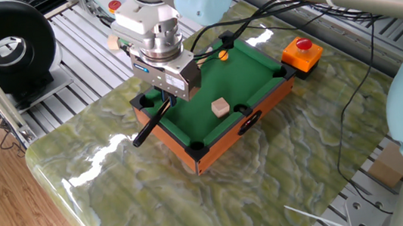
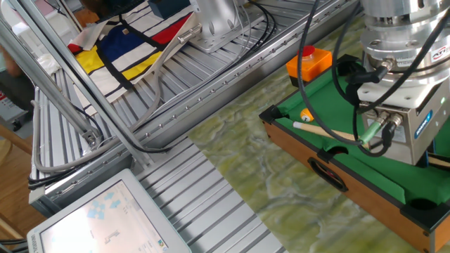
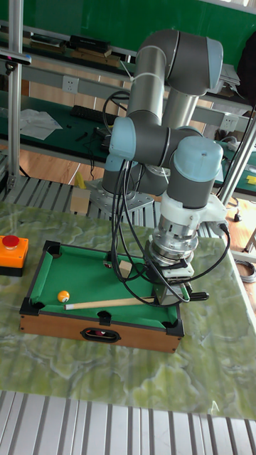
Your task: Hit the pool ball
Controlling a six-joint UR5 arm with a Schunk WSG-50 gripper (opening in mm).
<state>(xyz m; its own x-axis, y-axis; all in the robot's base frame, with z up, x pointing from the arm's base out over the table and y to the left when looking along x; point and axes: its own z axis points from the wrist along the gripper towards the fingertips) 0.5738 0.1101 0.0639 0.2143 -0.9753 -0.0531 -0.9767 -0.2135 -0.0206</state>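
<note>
Pool ball (image 3: 63, 296) small, glossy orange-yellow (cue tip beside); gripper (image 3: 168, 291) clamps cue (image 3: 107, 303).

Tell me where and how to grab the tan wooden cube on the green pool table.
Take the tan wooden cube by two opposite flat side faces, coming straight down from above. It sits flat on the green felt, and the raised rails would likely block a sideways approach.

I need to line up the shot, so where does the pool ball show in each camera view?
One fixed view: pool ball at the green felt's far edge, behind the gripper.
The other fixed view: right of centre, just beyond the cue tip.
Tall fixed view: lower left, at the cue tip.
Shared landmark: the red button box.
</note>
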